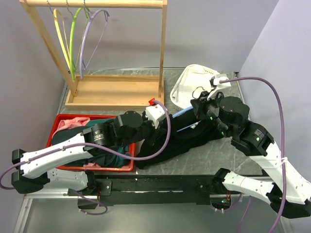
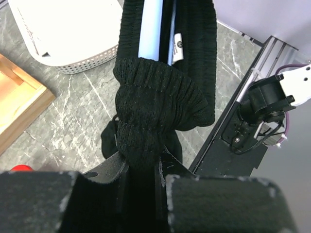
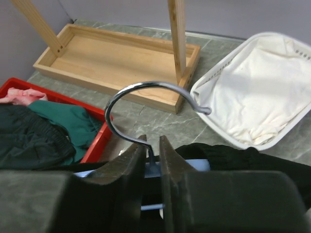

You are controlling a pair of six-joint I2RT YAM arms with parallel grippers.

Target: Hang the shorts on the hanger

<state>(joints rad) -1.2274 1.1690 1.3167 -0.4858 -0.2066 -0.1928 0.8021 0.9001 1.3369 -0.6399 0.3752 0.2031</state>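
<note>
**Threading the Shorts onto the Hanger: Anchor Grip vs. Stretch Grip**

Fig., top view. The shorts (image 1: 187, 141) are held up off the table (image 1: 214, 156) at centre, between both arms, w/ the red bin (image 1: 54, 127) at 9 o'clock, the white basket (image 1: 194, 85) at 1 o'clock and the wooden rack (image 1: 163, 48) at 11 o'clock. The hanger (image 2: 150, 29) is lodged inside the waist opening. In the left wrist view its pale blue arm is seen running toward 12 o'clock from the pinch, w/ ribbed waistband on both sides.

Left gripper (image 2: 142, 167): fingers are pressed together on a bunched fold of the elastic waistband. This is judged to be the stretch grip, i.e. the band is held taut so the opening can be drawn along the hanger arm.

Right gripper (image 3: 151, 148): fingers are clamped on the hanger's neck, directly below the metal hook (image 3: 146, 84), which stands free at 12 o'clock. The neck is judged to be held so the hanger is fixed vs. the opposing pull, w/ the hook clear for hanging.

Status (est.): one hanger arm is inside the band. The second arm is hidden by fabric, so its coverage cannot be told.
</note>
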